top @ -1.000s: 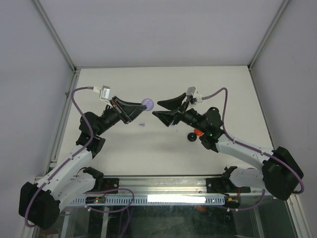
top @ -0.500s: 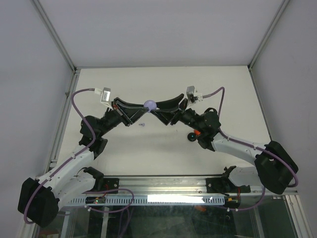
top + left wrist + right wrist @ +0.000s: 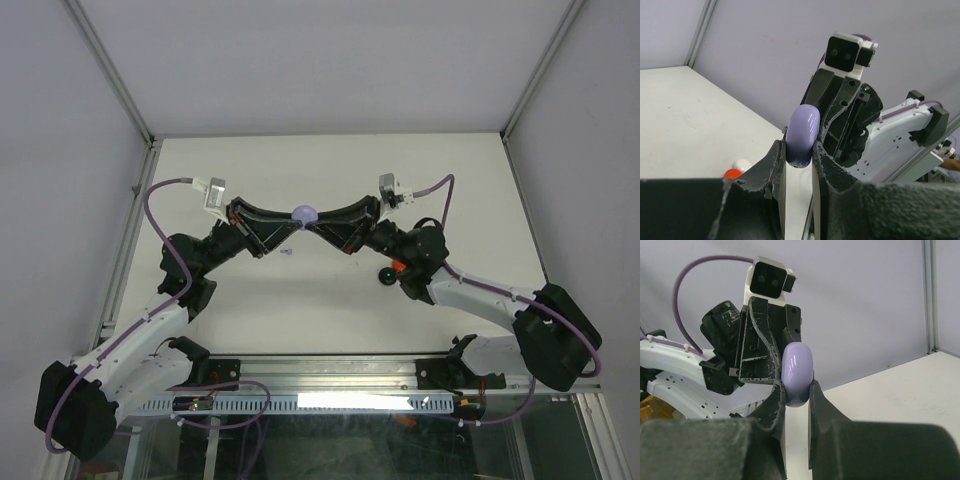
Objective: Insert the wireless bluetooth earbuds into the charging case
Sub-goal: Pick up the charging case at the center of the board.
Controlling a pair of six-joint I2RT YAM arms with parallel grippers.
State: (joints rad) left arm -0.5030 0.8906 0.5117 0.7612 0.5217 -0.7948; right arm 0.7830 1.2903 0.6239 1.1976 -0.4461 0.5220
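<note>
Above the bench, the right jaws, newly closed, clench the pale purple charging case that the left jaws grasp, likely to open it; a tiny earbud lies at its 7 o'clock.

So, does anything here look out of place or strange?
Nothing looks spilled or broken. One unusual thing: the left gripper and the right gripper are both shut on the same pale purple case, holding it above the table. A tiny bud lies alone on the table nearby.
</note>
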